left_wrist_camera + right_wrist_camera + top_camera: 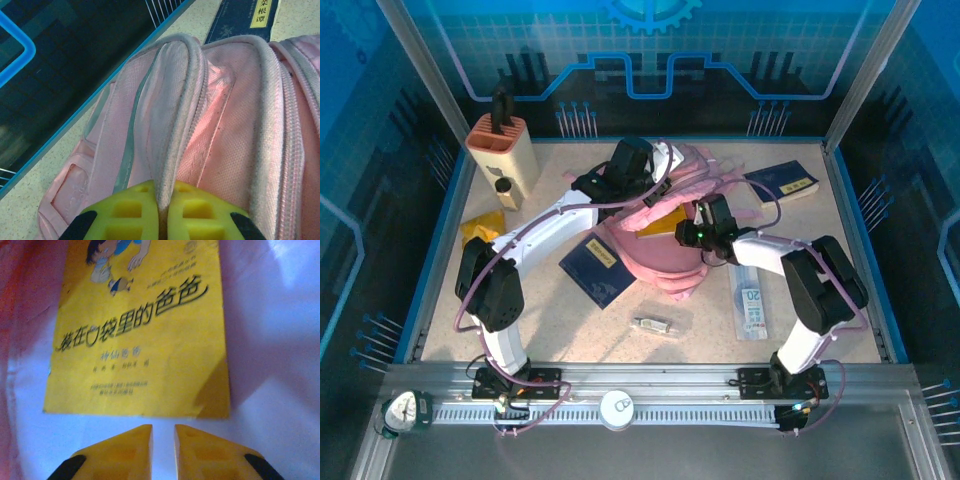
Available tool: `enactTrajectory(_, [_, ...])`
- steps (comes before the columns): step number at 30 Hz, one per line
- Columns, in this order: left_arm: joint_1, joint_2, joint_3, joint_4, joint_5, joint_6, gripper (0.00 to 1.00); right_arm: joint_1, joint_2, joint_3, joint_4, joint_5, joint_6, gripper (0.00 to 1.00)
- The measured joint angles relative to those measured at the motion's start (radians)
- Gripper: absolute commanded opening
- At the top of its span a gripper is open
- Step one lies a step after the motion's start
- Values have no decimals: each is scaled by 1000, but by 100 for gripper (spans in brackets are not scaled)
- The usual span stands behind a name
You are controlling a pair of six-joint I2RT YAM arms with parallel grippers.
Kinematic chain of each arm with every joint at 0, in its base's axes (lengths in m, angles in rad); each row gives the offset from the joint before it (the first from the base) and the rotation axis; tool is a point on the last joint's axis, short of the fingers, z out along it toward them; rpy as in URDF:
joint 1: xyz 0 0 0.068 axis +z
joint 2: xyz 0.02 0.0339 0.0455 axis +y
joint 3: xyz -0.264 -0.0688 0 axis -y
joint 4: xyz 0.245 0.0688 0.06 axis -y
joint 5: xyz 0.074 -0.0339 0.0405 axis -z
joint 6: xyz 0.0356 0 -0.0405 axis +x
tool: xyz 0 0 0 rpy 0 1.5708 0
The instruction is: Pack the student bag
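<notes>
Pink student bag (225, 125), yellow book (145, 340).

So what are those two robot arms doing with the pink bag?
They are packing the student bag. The left fingers are shut on a pink edge by the bag's opening, pinching it. The right fingers are nearly closed with nothing visible between them, pointing at a yellow book that looks to be lying inside the bag. A blue book lies on the table beside the bag.
</notes>
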Motion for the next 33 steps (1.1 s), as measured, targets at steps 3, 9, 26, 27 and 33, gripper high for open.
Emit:
enactTrajectory(3, [0,3,0,1,0,-1,0,2,-108,-93,0,-5,-37,40])
enactTrajectory(9, [-4,32,0,14,-3,-26,0,-16,-441,-233,-112,24,-117,74])
enactTrajectory(26, [-58,86,-16,29,-3,-173,48,-167,-760,-231,-429,-31,-196,100])
enactTrajectory(27, [-58,77,-24,29,-3,-183,50,-169,-760,-226,-435,-51,-197,100])
enactTrajectory(33, [-56,-133,-209,36,-2,-294,61,-168,-760,-172,-473,-117,-198,100])
